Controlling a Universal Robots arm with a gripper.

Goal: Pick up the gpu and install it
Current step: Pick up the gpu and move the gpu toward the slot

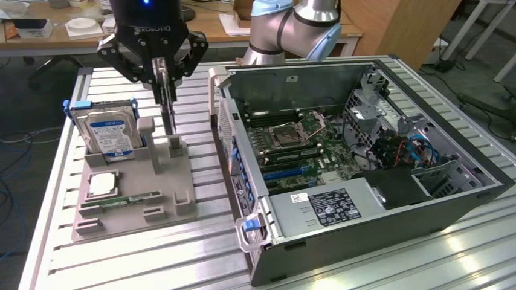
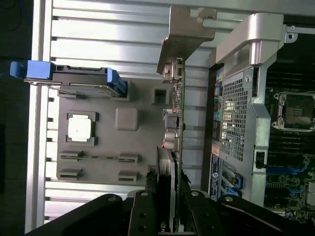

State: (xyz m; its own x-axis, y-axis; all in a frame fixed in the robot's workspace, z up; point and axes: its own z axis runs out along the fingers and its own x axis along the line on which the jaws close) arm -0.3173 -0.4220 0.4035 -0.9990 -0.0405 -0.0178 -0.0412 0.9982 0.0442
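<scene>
Exterior view: shows the gripper [image 1: 165,81] clamped on the gpu [image 1: 168,115], fingers pinching its two flat faces. Holds the gpu upright and edge-on over the grey tray [image 1: 144,176], lower end right at the tray's upright posts [image 1: 175,147]; cannot tell whether touching. Shows the hard drive [image 1: 109,136] standing in its slot just beside the gpu, towards the exterior view's left. Places the open computer case [image 1: 451,199] at the exterior view's right, lying on its side with the circuit board [image 1: 322,145] facing up. Rests tray and case on a table [image 1: 121,260] of ribbed silvery metal slats. Takes in, behind, a wooden desk [image 1: 205,27] carrying white items [image 1: 84,27], a dark floor [image 1: 24,103], and the silver-blue arm [image 1: 290,30]. Wrist view: looks down along the gpu to its silver bracket [image 2: 184,34], with the tray on one side and the case on the other.
</scene>
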